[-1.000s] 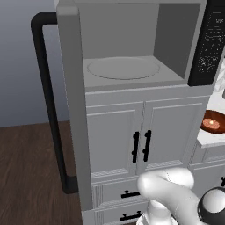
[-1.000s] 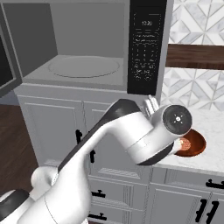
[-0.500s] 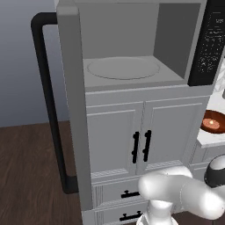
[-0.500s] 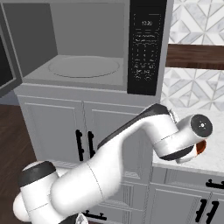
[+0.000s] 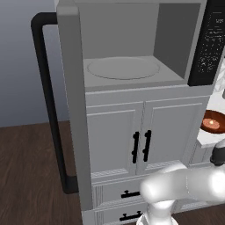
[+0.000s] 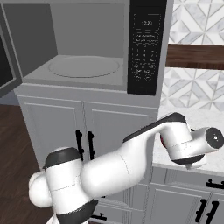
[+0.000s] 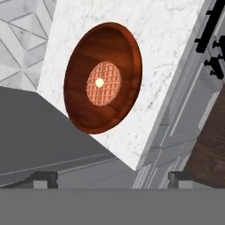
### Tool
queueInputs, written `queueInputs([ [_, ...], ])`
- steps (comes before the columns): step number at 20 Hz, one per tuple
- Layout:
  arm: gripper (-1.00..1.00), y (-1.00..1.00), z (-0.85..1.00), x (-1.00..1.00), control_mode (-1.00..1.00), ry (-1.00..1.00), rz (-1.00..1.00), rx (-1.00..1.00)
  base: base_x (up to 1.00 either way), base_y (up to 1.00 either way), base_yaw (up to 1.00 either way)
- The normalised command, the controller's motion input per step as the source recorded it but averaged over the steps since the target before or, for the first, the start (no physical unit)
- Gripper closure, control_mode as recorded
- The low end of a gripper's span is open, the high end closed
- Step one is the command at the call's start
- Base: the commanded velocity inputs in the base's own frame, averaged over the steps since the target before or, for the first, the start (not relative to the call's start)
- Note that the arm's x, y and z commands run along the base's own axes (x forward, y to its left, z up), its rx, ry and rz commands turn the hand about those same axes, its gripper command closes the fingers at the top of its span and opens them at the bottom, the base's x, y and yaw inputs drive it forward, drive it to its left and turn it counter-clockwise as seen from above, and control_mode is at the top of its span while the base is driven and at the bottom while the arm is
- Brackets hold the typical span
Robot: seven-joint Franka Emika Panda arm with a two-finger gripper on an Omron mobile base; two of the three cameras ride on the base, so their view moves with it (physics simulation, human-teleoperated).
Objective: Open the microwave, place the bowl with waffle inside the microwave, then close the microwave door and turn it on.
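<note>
Two dark finger tips [image 7: 44, 178] of white-arm gripper [image 7: 112, 179] standing wide apart, holding nothing, so they are fitting around rim later. Gripper hovering above glossy reddish-brown round bowl [image 7: 103, 102], apart from it. Bowl sitting on white marble counter [image 7: 171, 57], right of grey boxy microwave [image 6: 94, 52]; small round waffle [image 7: 103, 83] lying in its middle. Farther, grey-framed microwave door [image 5: 72, 110] hanging open, cavity with round turntable [image 5: 123, 69] waiting free for bowl.

Microwave door [image 5: 70, 110] swung wide, cavity mouth unobstructed; bare counter [image 7: 171, 52] all round bowl [image 7: 103, 83].
</note>
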Motion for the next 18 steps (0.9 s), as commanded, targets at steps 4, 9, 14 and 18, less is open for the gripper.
queueInputs([
  [4, -1.0, -0.19, -0.6, 0.32, -1.0, 0.01, 0.0, 0.0, 0.0, 0.0, 0.0],
  [9, -1.0, -0.07, -0.5, 0.39, -1.0, 0.0, 0.0, 0.0, 0.0, 0.0, 0.0],
  [14, -1.0, -0.21, -0.54, 0.43, -1.0, 0.02, 0.0, 0.01, 0.0, 0.0, 0.0],
  [18, -1.0, -0.26, -0.49, 0.35, -1.0, 0.01, 0.0, 0.02, 0.0, 0.0, 0.0],
])
